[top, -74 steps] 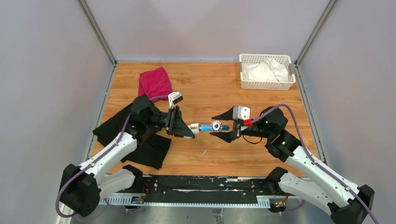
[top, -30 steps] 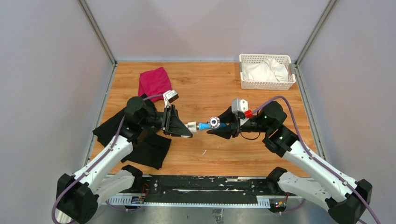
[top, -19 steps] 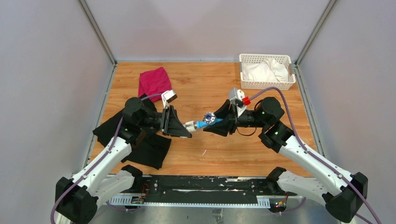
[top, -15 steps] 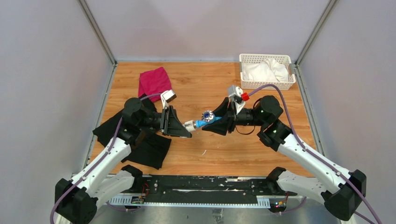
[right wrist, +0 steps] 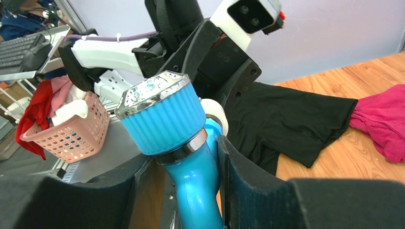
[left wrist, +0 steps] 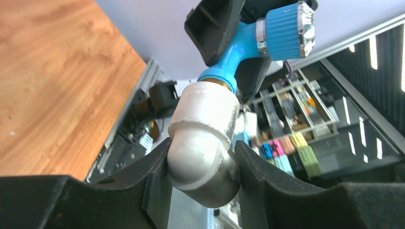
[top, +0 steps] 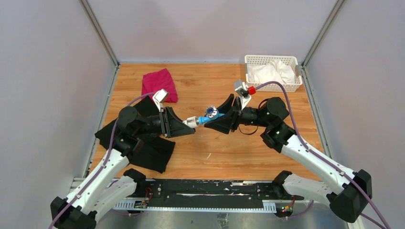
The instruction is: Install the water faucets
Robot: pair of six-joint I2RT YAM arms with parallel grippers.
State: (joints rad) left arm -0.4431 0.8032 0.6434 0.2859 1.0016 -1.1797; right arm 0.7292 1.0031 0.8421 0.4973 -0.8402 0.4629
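The bright blue water faucet (top: 209, 114) with its silvery knob (right wrist: 152, 92) hangs in the air over the table's middle. My right gripper (top: 217, 121) is shut on its blue body (right wrist: 197, 183). My left gripper (top: 185, 127) is shut on the white pipe fitting (top: 192, 122), seen large in the left wrist view (left wrist: 203, 143). The faucet's inlet end (left wrist: 220, 76) sits in the fitting's mouth, a brass ring showing at the joint. Both arms hold the pair tilted, the faucet end higher.
A black cloth (top: 143, 143) lies under my left arm and a pink cloth (top: 159, 84) behind it. A white basket (top: 272, 73) with white cloth stands at the back right. A small white scrap (top: 208, 155) lies on the wooden table (top: 200, 90).
Both grippers have lifted and moved towards the back with faucet and fitting joined. My right wrist has rolled, turning the faucet, and the pair now tilts up to the right.
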